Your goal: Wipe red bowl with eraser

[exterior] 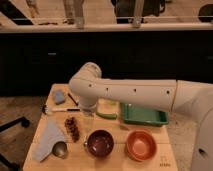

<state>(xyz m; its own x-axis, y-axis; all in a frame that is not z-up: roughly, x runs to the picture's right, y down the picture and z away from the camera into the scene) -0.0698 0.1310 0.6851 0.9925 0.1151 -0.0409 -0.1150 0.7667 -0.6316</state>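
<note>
The red bowl (141, 145) is orange-red with a glossy inside and sits at the front right of the wooden table (117, 131). It holds nothing. A dark, narrow stick lies at the back left, next to the blue-grey block that looks like the eraser, partly hidden by my arm. My white arm reaches in from the right, and its bend hangs over the back left of the table. My gripper (89, 112) points down just right of the stick, well away from the red bowl.
A dark maroon bowl (100, 143) sits left of the red bowl. A green tray (145, 116) stands at the back right, with a yellow-green pad (106, 109) beside it. A brush (56, 109), a reddish-brown lump (72, 129), a grey cloth (49, 139) and a metal cup (60, 149) lie on the left.
</note>
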